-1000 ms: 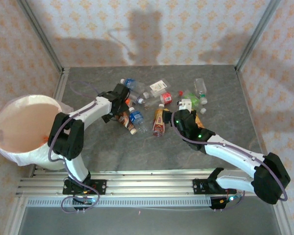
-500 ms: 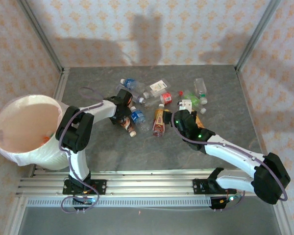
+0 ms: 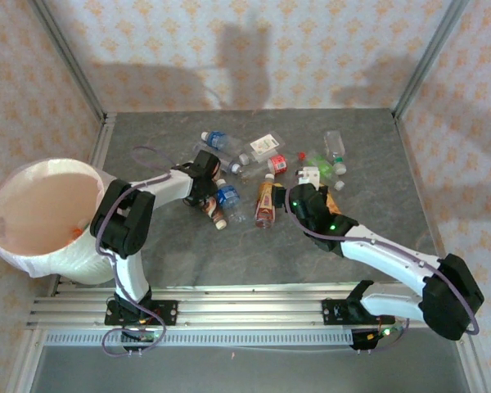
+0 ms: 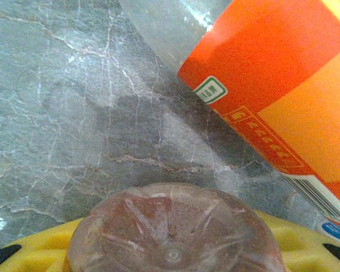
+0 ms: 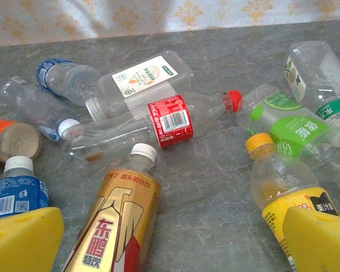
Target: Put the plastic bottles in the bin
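Our left hand [image 3: 204, 184] grips a brown bottle [image 3: 213, 208]. Its cap points at the desk's near edge. We see the bin [image 3: 34, 262] past the left edge.

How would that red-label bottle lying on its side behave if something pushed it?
The red-label bottle looks almost empty, so it is probably light. Lying on its side on the smooth table, it would likely roll or skid when pushed. Its thin clear walls may dent if squeezed.
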### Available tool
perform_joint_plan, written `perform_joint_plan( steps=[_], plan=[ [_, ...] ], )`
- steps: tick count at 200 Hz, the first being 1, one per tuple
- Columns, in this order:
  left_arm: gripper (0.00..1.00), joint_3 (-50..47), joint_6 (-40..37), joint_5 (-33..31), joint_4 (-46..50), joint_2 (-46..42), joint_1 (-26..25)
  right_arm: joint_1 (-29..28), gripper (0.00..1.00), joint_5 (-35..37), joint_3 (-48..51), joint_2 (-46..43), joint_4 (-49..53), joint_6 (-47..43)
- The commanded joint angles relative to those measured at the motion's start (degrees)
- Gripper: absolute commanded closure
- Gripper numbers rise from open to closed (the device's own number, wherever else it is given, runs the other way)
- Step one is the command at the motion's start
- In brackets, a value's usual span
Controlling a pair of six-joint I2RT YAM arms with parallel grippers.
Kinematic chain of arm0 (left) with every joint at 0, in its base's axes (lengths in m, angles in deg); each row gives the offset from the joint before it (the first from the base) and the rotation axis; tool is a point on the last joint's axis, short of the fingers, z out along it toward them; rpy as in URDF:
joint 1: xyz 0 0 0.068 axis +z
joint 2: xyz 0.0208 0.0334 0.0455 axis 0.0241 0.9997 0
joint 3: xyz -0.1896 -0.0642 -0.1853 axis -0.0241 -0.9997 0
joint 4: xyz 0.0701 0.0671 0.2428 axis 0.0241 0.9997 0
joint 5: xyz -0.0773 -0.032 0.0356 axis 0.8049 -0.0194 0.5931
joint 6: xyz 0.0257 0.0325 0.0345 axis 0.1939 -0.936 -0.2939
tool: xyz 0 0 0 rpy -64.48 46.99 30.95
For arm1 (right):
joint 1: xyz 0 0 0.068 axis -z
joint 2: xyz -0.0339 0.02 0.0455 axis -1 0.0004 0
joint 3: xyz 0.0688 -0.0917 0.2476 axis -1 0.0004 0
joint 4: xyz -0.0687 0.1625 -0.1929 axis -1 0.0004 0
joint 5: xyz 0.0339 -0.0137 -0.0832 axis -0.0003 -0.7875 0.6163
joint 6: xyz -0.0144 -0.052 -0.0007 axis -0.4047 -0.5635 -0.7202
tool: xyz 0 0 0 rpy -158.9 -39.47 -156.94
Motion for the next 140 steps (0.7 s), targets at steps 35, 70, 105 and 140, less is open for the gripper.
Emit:
perform_joint_plan(
  steps=[35,70,105,140],
  plan=[
    [0.53,0.0,-4.0,-5.7,4.3,-10.7,-0.3,0.0,0.00,-7.6,-1.0,1.5,-6.3,-5.3],
    [0.55,-0.3,-4.1,-9.0,5.7,-16.8,-0.3,0.0,0.01,-14.6,-0.3,3.4,-10.8,-7.9],
    [0.56,0.0,-5.3,-11.3,6.3,-22.7,-0.3,-0.4,0.01,-19.8,1.5,3.0,-17.2,-10.6],
    [0.56,4.1,-8.6,-13.9,10.7,-25.4,-0.3,-0.6,0.01,-20.2,2.0,2.1,-19.2,-11.4]
  ],
)
